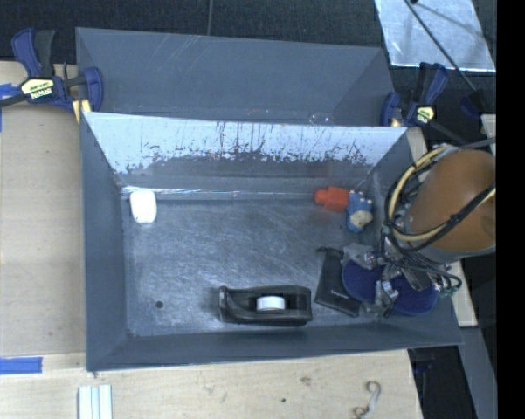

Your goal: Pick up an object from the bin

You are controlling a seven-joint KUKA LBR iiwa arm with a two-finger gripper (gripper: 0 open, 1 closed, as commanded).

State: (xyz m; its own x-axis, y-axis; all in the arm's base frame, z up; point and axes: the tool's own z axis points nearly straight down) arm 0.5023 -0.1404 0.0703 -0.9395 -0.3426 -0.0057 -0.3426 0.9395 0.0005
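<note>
Gripper (377, 279) by bin (391, 160) right wall, beside black flat piece (336, 291); cannot tell grip state; bare floor leftward.

A black tape dispenser (265, 305) lies lengthwise along the near wall of the bin (105, 260), with a white roll showing in its middle. Just to its right, a flat black piece (335, 288) lies tilted. It seems to touch a dark blue rounded thing (415, 302), partly hidden, in the near right corner. By the far wall, right of the middle, lies a small orange thing (331, 198), and a small blue and tan thing (359, 212) is just beside it. A small white block (142, 206) sits well apart from the others in the far left corner.
</note>
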